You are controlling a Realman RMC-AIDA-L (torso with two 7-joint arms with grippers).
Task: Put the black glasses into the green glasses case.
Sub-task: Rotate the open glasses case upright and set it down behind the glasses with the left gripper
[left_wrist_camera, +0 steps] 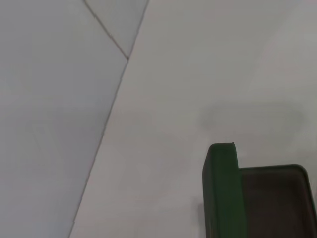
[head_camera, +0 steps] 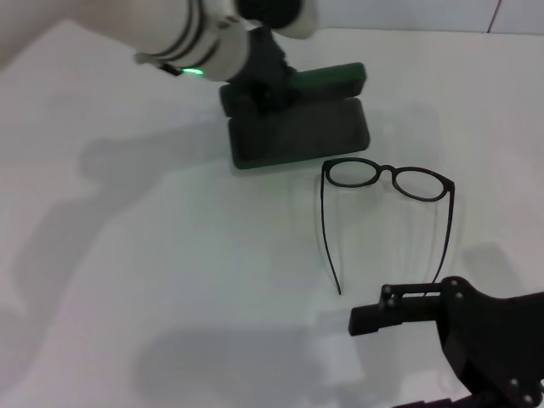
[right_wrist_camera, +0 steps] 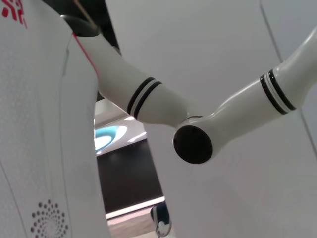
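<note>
Left pincer [head_camera: 259,89] sits at the open green glasses case [head_camera: 297,127], upper centre, grip unclear; black glasses [head_camera: 387,183] lie unfolded on the tabletop [head_camera: 127,255]; right pincer [head_camera: 399,313] lower right, state unclear

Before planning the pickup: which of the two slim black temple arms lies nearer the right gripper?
The temple arm on the robot's right, ending beside the right gripper; the other temple arm lies farther left.

My left arm [head_camera: 195,34], at the top of the head view, is glossy white with thin black rings and a glowing green light. Its claw [head_camera: 259,85] is chunky matte black. My right claw [head_camera: 450,327], lower right, is angular black plastic with small silver screws.
</note>
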